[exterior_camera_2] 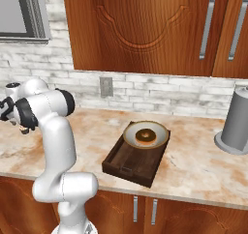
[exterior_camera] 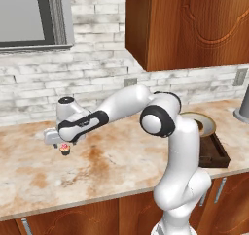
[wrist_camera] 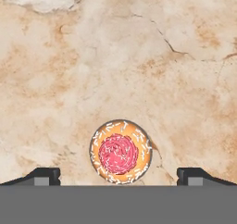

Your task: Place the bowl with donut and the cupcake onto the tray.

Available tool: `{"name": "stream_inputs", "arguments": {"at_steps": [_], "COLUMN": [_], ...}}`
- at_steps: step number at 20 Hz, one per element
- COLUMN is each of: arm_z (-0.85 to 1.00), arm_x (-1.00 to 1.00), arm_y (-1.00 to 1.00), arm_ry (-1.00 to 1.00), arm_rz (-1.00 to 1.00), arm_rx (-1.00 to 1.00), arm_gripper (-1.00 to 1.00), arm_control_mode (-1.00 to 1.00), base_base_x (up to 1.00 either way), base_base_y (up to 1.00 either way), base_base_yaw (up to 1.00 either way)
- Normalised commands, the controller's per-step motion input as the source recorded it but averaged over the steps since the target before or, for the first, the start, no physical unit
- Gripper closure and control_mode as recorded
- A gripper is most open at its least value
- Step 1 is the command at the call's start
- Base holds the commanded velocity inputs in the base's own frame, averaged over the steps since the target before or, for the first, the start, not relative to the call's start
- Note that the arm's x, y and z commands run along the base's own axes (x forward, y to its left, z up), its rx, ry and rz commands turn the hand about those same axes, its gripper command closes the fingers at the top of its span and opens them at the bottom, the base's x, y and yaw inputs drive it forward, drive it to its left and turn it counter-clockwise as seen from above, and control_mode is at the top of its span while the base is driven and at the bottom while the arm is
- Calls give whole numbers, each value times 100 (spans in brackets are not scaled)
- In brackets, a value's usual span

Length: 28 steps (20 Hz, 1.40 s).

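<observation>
Cupcake (wrist_camera: pixel 121 152) is sitting on the marble counter (wrist_camera: pixel 139 56) directly under the hand, seen from straight above as a pink swirl ringed by sprinkled tan, so its wrapper is hidden there. The gripper (wrist_camera: pixel 119 176) is standing wide apart around it, one dark fingertip (wrist_camera: pixel 44 174) at each side with clear counter between each tip and the cake; only the very ends of the fingers are showing. From the left base camera the cupcake (exterior_camera: pixel 64 148) is peeking out just below the hand, whose fingertips are showing at either side of the cake. Farther right, the arm is blocking part of the tray (exterior_camera: pixel 214 154) and bowl (exterior_camera: pixel 206 125) in that view. The right base camera is showing them whole: the bowl (exterior_camera_2: pixel 146 134) is resting on the far end of the tray (exterior_camera_2: pixel 131 163), with the donut (exterior_camera_2: pixel 145 135) lying inside it. A grey cylinder (exterior_camera_2: pixel 238 122) is standing beyond, partly cut off at the frame edge.
</observation>
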Motion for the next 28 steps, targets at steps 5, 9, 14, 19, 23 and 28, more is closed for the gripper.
{"name": "stream_inputs", "arguments": {"at_steps": [5, 9, 14, 19, 23, 28], "arm_z": [-8, -10, -10, -9, -8, -7], "arm_x": [2, 1, 0, 1, 1, 3], "arm_y": [0, 0, 0, 0, 0, 0], "arm_ry": [0, 0, 0, 0, 0, 0], "arm_rz": [0, 0, 0, 0, 0, 0], "arm_rx": [0, 0, 0, 0, 0, 0], "arm_gripper": [-100, -100, -100, -100, -100, -100], "arm_control_mode": [-100, -100, -100, -100, -100, -100], "base_base_x": [0, 0, 0, 0, 0, 0], "base_base_y": [0, 0, 0, 0, 0, 0], "base_base_yaw": [0, 0, 0, 0, 0, 0]}}
